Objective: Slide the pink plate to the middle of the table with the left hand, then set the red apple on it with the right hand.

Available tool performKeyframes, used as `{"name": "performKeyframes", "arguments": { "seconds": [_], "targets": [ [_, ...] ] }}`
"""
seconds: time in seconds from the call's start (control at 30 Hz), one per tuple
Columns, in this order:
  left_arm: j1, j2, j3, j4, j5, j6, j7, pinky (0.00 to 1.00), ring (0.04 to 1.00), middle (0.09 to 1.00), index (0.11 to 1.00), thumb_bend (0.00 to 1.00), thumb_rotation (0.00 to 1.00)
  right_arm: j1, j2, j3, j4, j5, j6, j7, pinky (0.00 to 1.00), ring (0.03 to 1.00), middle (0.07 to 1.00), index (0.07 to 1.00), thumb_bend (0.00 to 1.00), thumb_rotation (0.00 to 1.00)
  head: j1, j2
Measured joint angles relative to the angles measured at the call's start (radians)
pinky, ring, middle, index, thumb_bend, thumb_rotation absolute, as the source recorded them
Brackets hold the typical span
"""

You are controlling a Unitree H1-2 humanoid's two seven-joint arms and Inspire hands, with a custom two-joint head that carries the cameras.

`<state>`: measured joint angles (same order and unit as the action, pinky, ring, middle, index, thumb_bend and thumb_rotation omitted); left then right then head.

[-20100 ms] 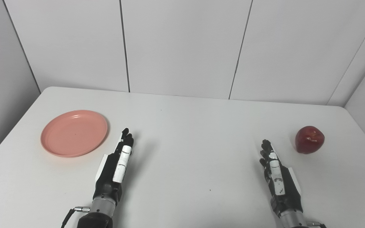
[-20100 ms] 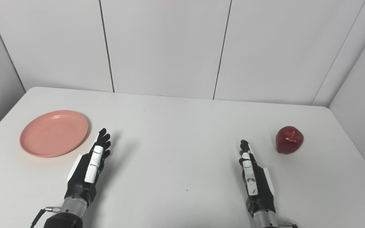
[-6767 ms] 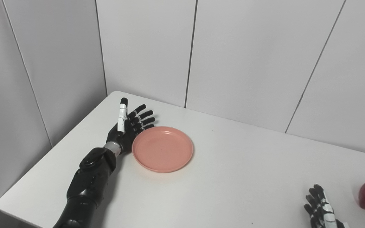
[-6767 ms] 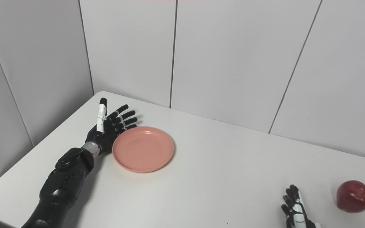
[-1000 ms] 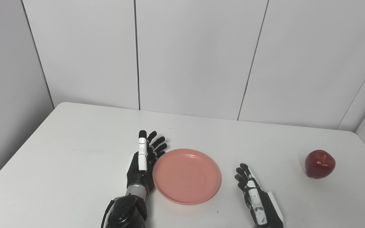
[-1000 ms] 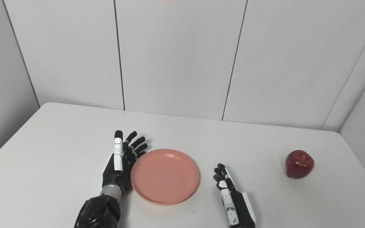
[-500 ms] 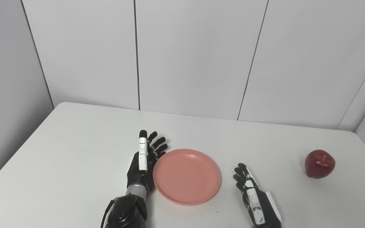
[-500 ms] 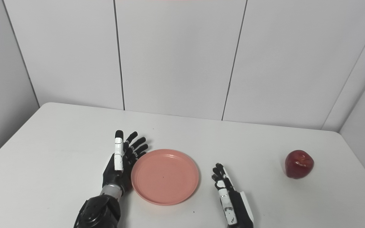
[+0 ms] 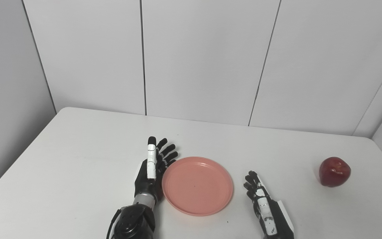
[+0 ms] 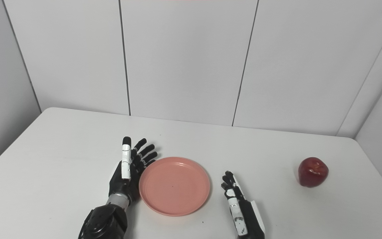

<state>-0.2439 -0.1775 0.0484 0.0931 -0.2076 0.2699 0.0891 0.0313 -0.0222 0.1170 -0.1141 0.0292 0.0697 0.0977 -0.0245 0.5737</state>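
From the left eye view, the pink plate (image 9: 197, 186) lies flat on the white tabletop (image 9: 78, 159), near the middle and close to the front edge. The left hand (image 9: 151, 172) stands on its side right against the plate's left rim. Its fingers (image 9: 167, 154) are spread apart and it holds nothing. The right hand (image 9: 267, 209) lies just beside the plate on the right, not touching it. Its fingers are straight and a little apart, and it holds nothing too. The red apple (image 9: 334, 171) sits far off to the right, well apart from both hands.

From the right eye view, the plate (image 10: 174, 186) sits between the two hands. The left hand (image 10: 126, 176) is wide open against the rim. The right hand (image 10: 240, 205) is flat and empty. The apple (image 10: 313, 172) sits alone near the right edge of the tabletop (image 10: 61, 159).
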Motion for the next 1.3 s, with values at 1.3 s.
{"name": "performKeyframes", "arguments": {
  "seconds": [1.3],
  "targets": [
    [0.002, 0.031, 0.022, -0.006, -0.014, 0.019, -0.067, 0.89, 0.86, 0.858, 0.893, 0.76, 1.0, -0.042, 0.048, 0.026, 0.055, -0.089, -0.008, -0.051, 0.96, 0.96, 0.962, 0.97, 0.89, 1.0, -0.239, -0.002]
  ]
}}
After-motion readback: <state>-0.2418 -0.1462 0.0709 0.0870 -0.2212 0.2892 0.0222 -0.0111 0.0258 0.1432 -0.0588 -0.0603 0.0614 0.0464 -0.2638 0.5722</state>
